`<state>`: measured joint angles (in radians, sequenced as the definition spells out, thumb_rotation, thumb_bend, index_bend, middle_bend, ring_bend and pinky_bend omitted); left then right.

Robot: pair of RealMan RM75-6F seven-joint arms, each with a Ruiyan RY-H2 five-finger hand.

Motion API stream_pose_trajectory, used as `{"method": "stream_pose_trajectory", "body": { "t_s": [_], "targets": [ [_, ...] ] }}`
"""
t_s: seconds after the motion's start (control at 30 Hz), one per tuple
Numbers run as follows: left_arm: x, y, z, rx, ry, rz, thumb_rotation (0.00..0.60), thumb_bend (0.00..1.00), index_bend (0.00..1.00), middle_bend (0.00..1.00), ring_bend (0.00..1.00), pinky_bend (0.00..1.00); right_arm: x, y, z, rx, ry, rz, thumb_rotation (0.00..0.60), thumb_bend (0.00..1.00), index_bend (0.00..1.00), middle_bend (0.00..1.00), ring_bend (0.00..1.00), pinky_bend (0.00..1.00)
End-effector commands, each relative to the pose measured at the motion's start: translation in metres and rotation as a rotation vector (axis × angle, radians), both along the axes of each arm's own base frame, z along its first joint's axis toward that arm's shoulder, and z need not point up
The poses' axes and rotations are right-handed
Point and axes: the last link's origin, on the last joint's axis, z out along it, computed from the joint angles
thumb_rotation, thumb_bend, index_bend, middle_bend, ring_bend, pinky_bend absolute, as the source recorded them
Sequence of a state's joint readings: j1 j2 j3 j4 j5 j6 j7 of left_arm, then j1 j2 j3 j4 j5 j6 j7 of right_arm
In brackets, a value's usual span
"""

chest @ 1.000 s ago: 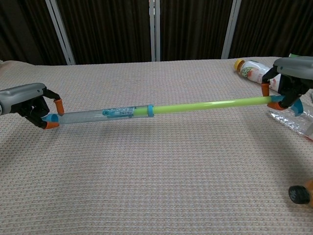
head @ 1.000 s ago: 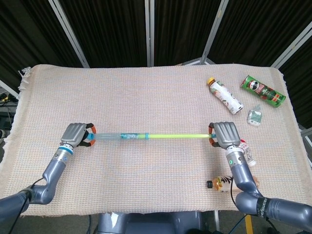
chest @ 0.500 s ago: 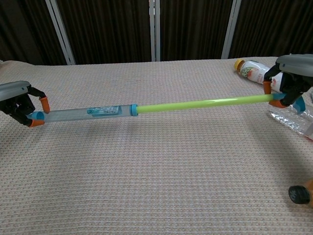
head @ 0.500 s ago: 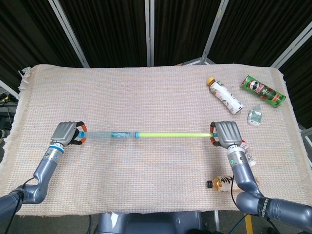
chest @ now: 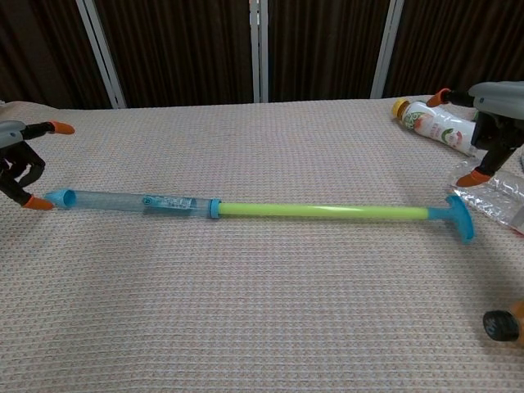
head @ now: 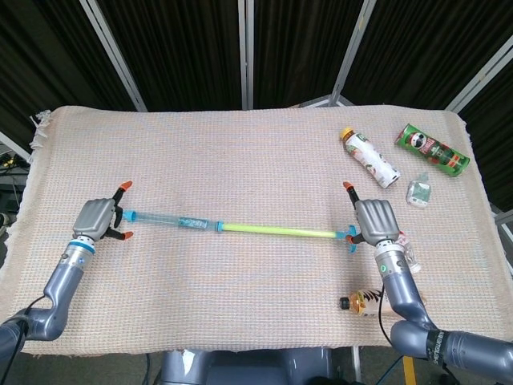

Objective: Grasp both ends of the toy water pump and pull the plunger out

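The toy water pump lies flat on the cloth. Its clear barrel (head: 172, 220) (chest: 131, 201) points left. The green plunger rod (head: 276, 231) (chest: 319, 212) is drawn far out to the right and ends in a blue handle (head: 350, 237) (chest: 460, 217). My left hand (head: 96, 218) (chest: 16, 160) sits just off the barrel's left tip with its fingers spread, holding nothing. Beside and slightly above the blue handle, my right hand (head: 373, 220) (chest: 491, 123) also has its fingers apart and is empty.
A drink bottle (head: 370, 157) (chest: 434, 123), a green chip can (head: 430, 149) and a small packet (head: 418, 191) lie at the back right. A clear plastic bottle (head: 407, 253) (chest: 491, 201) and an orange drink bottle with a black cap lie near my right arm.
Both hands have opened and let go of the pump, which has come down onto the cloth. The left hand moved further left, and more of the rod shows than before.
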<state>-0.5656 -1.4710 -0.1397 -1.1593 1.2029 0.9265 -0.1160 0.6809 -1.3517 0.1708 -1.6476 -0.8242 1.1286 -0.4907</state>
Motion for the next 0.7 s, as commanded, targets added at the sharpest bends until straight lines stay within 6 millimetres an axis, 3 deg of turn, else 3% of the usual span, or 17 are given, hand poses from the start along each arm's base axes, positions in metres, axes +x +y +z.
{"method": "stream_pose_trajectory", "body": {
  "t_s": [0.03,0.13,0.23,0.3,0.37,0.4,0.47,0.53,0.6,0.7],
  "targets": [
    [0.001,-0.011,0.029,0.091,-0.039,-0.055,0.6,0.06,0.0,0.66,0.77,0.99,-0.002,0.01,0.016,-0.043,-0.021,0.036,0.6,0.0,0.03,1.0,1.0,1.0],
    [0.003,-0.03,0.055,0.174,-0.077,-0.097,0.6,0.04,0.0,0.55,0.66,0.86,-0.009,0.024,0.038,-0.112,-0.068,0.084,0.6,0.0,0.05,0.98,1.0,1.0],
    [0.0,-0.055,0.079,0.243,-0.085,-0.114,0.6,0.02,0.0,0.34,0.41,0.5,-0.021,0.043,0.06,-0.172,-0.13,0.121,0.6,0.0,0.09,0.89,0.95,0.99],
    [-0.001,-0.076,0.091,0.261,-0.079,-0.106,0.6,0.0,0.0,0.13,0.16,0.2,-0.032,0.061,0.075,-0.209,-0.157,0.152,0.6,0.0,0.1,0.79,0.86,0.9],
    [-0.002,-0.096,0.1,0.25,-0.058,-0.087,0.6,0.0,0.0,0.02,0.03,0.04,-0.045,0.078,0.086,-0.235,-0.149,0.173,0.6,0.0,0.1,0.62,0.66,0.63],
    [-0.001,-0.103,0.103,0.246,-0.052,-0.084,0.6,0.0,0.0,0.0,0.0,0.0,-0.05,0.085,0.089,-0.24,-0.139,0.18,0.6,0.0,0.1,0.53,0.56,0.53],
    [-0.002,-0.12,0.107,0.233,-0.031,-0.068,0.6,0.0,0.0,0.0,0.0,0.0,-0.063,0.102,0.095,-0.25,-0.102,0.184,0.6,0.0,0.06,0.24,0.2,0.19],
    [-0.002,-0.135,0.11,0.223,-0.007,-0.053,0.6,0.0,0.0,0.0,0.0,0.0,-0.072,0.115,0.098,-0.254,-0.084,0.181,0.6,0.0,0.02,0.06,0.03,0.03],
    [-0.002,-0.142,0.11,0.221,0.003,-0.048,0.6,0.0,0.0,0.0,0.0,0.0,-0.078,0.123,0.1,-0.256,-0.068,0.178,0.6,0.0,0.0,0.0,0.0,0.0],
    [-0.003,-0.151,0.106,0.22,0.003,-0.048,0.6,0.0,0.0,0.0,0.0,0.0,-0.09,0.133,0.104,-0.27,-0.008,0.175,0.6,0.0,0.0,0.0,0.0,0.0]
  ]
}}
